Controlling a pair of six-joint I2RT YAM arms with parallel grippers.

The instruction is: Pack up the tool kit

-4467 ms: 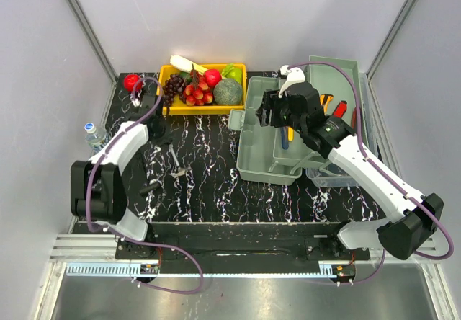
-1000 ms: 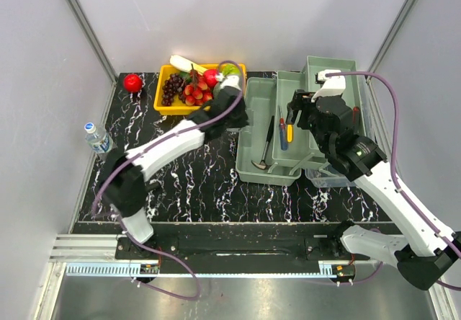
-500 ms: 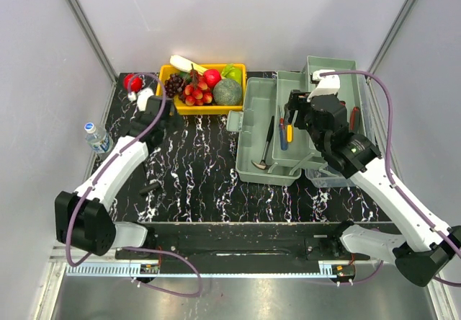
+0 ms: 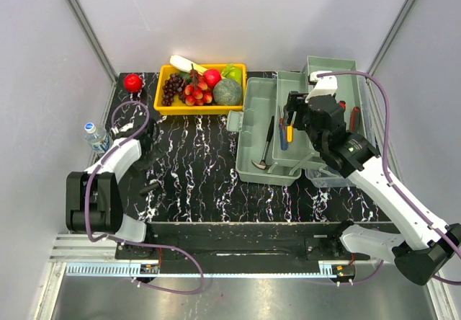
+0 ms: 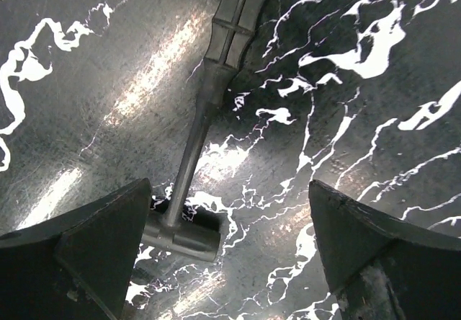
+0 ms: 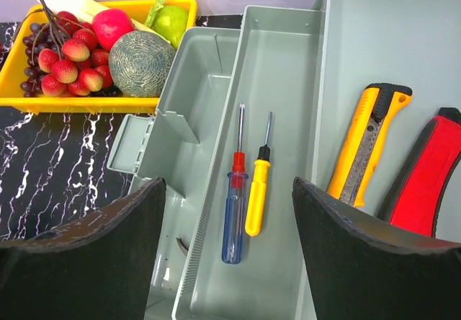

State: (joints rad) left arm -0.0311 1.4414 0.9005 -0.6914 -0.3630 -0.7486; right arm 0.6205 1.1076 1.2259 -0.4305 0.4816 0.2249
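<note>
Left jaws stood wide apart, hammer-like tool (image 5: 199, 129) lay on bench (image 5: 360, 118) between them, right jaws apart above toolbox (image 6: 281, 68), two screwdrivers (image 6: 234, 205) between.

Toolbox (image 4: 256, 107) right, fruit tray (image 4: 202, 109) left of it.
Screwdrivers (image 6: 256, 194) lie inside; a hammer (image 5: 198, 129) lies on the table (image 4: 209, 161) under my left gripper (image 5: 229, 215).

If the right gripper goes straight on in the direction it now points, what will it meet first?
Probably the red-and-blue screwdriver, with the yellow screwdriver beside it. In the wrist view both lie in the narrow tray, between the open fingers of the right gripper. The depth is unclear.
</note>
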